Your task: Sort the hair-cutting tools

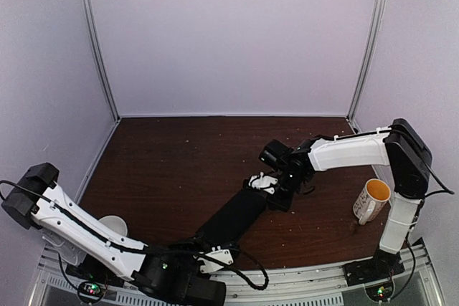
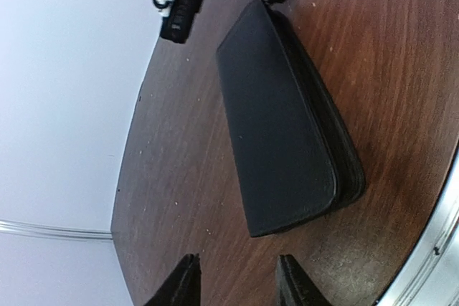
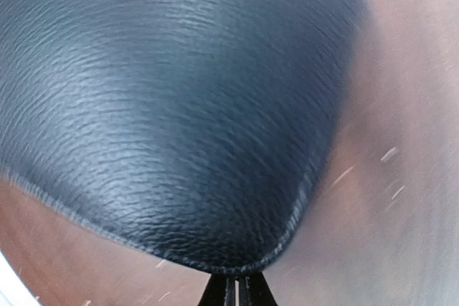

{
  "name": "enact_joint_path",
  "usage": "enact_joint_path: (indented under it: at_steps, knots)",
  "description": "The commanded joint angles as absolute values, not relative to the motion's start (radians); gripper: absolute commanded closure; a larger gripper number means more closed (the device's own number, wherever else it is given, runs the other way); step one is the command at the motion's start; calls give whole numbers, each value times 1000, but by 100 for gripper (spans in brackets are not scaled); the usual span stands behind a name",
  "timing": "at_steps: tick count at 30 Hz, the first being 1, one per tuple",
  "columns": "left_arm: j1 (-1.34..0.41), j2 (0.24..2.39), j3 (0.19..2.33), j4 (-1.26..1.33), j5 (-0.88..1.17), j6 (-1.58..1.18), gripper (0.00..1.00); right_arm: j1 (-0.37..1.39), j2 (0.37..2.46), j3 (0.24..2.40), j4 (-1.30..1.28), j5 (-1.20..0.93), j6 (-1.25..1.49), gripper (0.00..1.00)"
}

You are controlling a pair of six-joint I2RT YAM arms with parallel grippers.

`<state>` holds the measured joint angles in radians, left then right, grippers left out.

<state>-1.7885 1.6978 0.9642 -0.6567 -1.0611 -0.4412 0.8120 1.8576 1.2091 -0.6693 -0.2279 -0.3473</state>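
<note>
your left claw hangs released and empty just short of the black case; your right claw is clenched at its far end. the hair-cutting tools are out of sight.

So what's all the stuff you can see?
Table: one, dark brown.
Case: one, black, flat on the middle of the table.
Mug: one, white, yellow inside, right side.
Cup: one, white, near left edge, partly hidden.
Arms: two, white and black; left arm low at the near edge, right arm reaching to the case.
Left fingers: two, black, apart, nothing between.
Right fingers: two, black, pressed together at the case's edge.
</note>
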Motion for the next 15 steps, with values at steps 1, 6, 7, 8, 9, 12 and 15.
enact_joint_path:
  at_steps: [1, 6, 7, 8, 9, 12, 15]
  knots:
    - [-1792, 1585, 977, -566, -990, -457, 60, 918, 1736, 1115, -772, -244, -359, 100]
    - [-1773, 1637, 976, -454, -840, -352, 60, 1004, 1711, 1088, -794, -349, -415, 100]
    - [-1768, 1663, 984, -452, -818, -341, 60, 1005, 1715, 1092, -789, -345, -416, 100]
    - [-1763, 1685, 993, -453, -800, -333, 60, 1002, 1720, 1098, -787, -338, -416, 100]
    - [-1754, 1704, 1004, -460, -788, -328, 60, 998, 1723, 1103, -785, -334, -417, 100]
    - [-1721, 1734, 1022, -467, -770, -317, 60, 986, 1719, 1097, -767, -337, -414, 100]
    - [-1684, 1749, 1028, -480, -789, -324, 60, 986, 1710, 1084, -753, -353, -413, 100]
